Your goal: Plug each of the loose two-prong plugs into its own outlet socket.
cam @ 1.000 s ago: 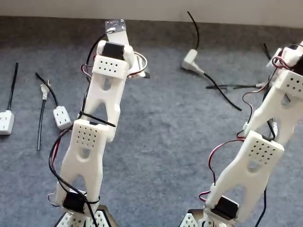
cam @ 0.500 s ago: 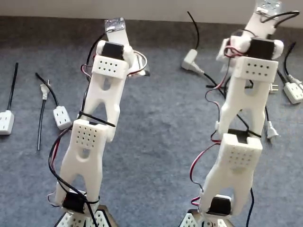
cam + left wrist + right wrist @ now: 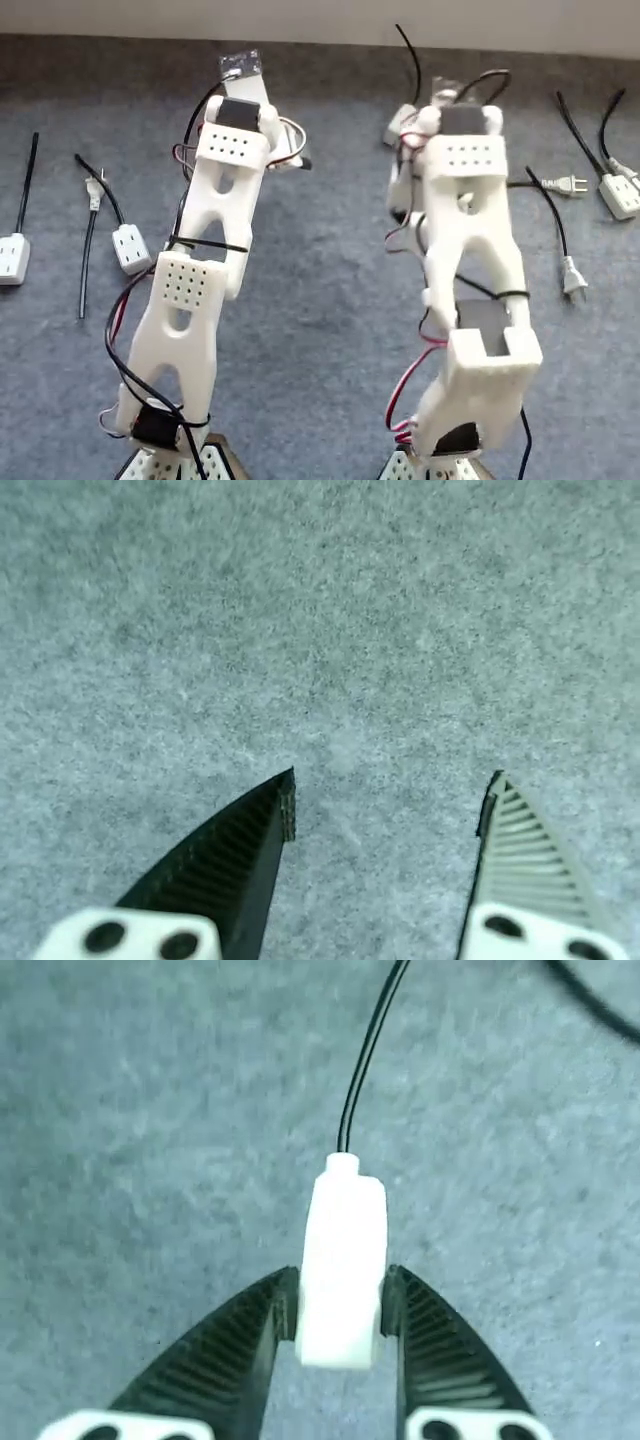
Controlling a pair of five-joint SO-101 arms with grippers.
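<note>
A grey carpet of short, tight pile spreads across the whole working surface, its nap mottled with lighter and darker flecks. Along the carpet's far edge runs a pale, off-white strip of wall, plain and evenly lit. Just in front of that strip, the carpet darkens into a shadowed band that spans its full width, with a soft boundary where it meets the lighter grey. Seen close from both wrist cameras, the carpet shows a fine, pebbly texture, even in tone and lying flat.
</note>
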